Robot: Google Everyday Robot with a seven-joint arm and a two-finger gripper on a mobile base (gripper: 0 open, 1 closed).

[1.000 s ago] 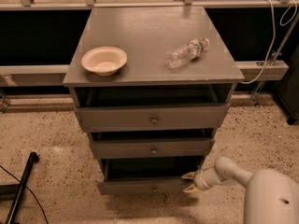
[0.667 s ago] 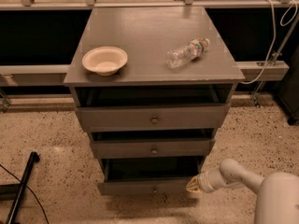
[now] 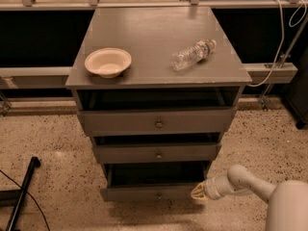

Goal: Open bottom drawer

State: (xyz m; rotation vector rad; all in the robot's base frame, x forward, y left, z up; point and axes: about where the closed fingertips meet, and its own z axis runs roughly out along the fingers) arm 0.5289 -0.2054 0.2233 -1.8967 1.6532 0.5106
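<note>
The end effector (image 3: 198, 191) sits at the right end of the bottom drawer (image 3: 134, 193), which stands partly out. It is not gripping. The bottle (image 3: 192, 55) label is unreadable.

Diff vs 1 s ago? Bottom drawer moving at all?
Almost nothing. The arm edged slightly right; the gripper stays at the right end of the bottom drawer front. The drawer, bowl and bottle have not visibly moved.

On cabinet top (image 3: 154, 30): bowl (image 3: 108, 61) left, bottle (image 3: 192, 55) right. Below, bottom drawer (image 3: 144, 193) lowest of three; gripper (image 3: 198, 192) just beside its right front corner.
</note>
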